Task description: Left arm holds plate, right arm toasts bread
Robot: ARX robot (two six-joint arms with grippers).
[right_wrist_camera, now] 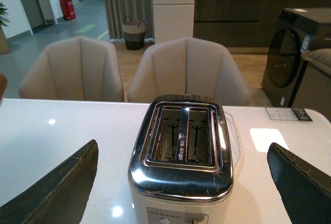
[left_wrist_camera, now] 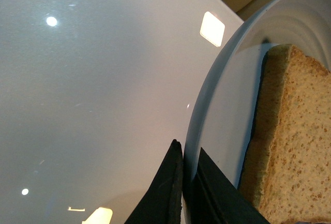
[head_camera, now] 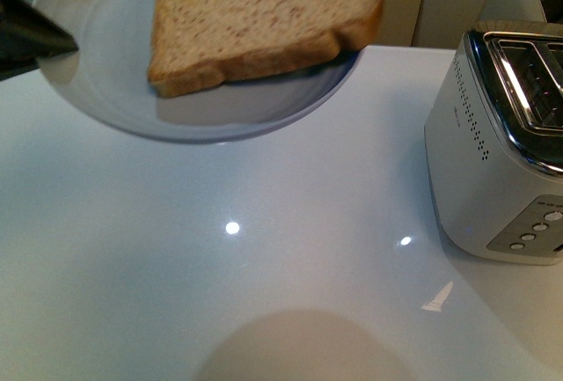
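The pale blue-white plate is held in the air above the white table, at the upper left of the front view. The slice of light brown bread lies on it. My left gripper is shut on the plate's left rim. In the left wrist view its dark jaws pinch the plate's rim at the gripper, with the bread just beyond. My right gripper is open and empty, its fingers wide apart and well short of the silver two-slot toaster.
The toaster stands on the table's right side, slots empty. The glossy white table reflects ceiling lights. Two beige chairs stand behind the table, with cabinets and a dark appliance beyond.
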